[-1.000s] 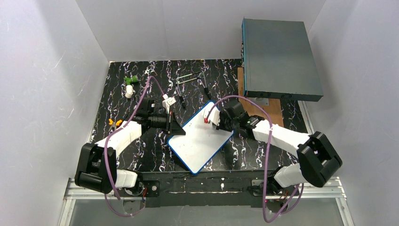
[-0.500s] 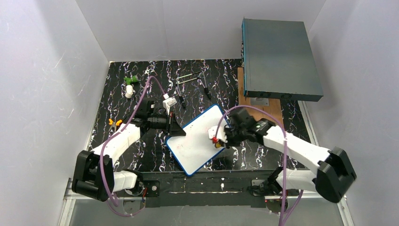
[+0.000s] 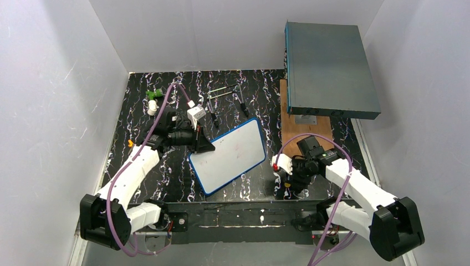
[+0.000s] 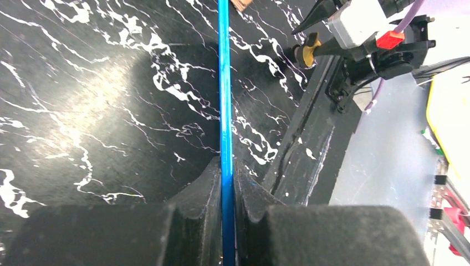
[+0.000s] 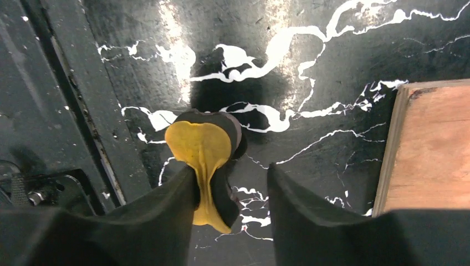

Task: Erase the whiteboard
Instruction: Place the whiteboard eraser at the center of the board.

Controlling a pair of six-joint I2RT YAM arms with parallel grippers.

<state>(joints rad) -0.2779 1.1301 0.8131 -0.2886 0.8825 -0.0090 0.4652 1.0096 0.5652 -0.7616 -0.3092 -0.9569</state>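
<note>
Left gripper [image 4: 227, 176] clamps the whiteboard's [image 3: 228, 155] edge. Right gripper [image 5: 230, 178], parted, should lift straight off the eraser [image 5: 202, 147].

Top view: you look down from high and behind. Wrist views hug the tabletop [image 4: 83, 138], which all three share.

From my left wrist, the whiteboard [image 4: 224, 111] shows only its blue edge. Its face is hidden and its lower end is lost between my left fingers [image 4: 194, 210]. My right finger [image 5: 166, 221] covers part of the yellow-and-black pad [image 5: 202, 147]. The wooden slab [image 5: 432, 144] runs off frame. The whiteboard's marks are too faint to read.
</note>
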